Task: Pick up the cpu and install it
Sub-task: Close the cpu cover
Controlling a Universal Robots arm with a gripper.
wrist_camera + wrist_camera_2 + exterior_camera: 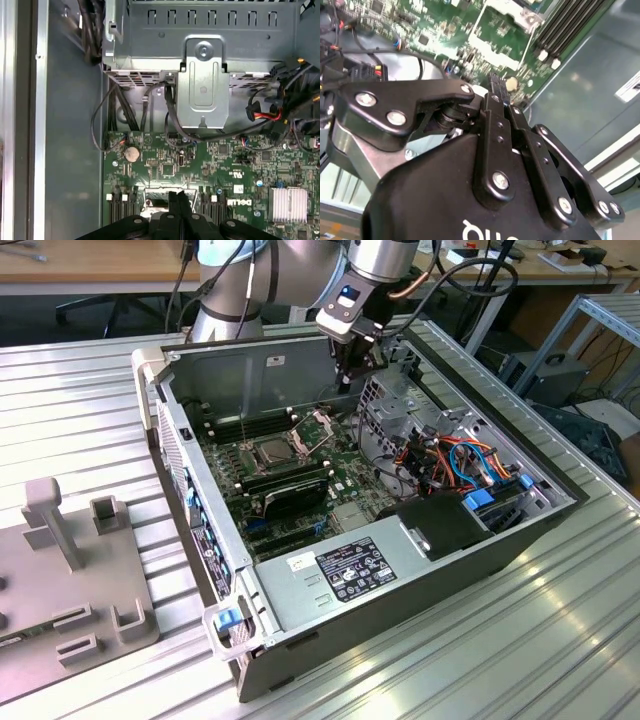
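Observation:
An open computer case lies on its side, with the green motherboard facing up. The square metal-framed socket sits near the board's middle, with its hinged plate raised beside it. The socket's middle looks dark grey, and I cannot tell whether the cpu lies in it. My gripper hangs above the board's far side, behind the socket, and I see nothing between its shut fingers. In the second wrist view, the gripper points down near the open socket. The first wrist view shows the gripper closed over the board.
Long black memory slots lie just in front of the socket. A metal drive cage and a cable bundle stand close on the exterior view's right. A grey slotted fixture sits on the ribbed table at the exterior view's left.

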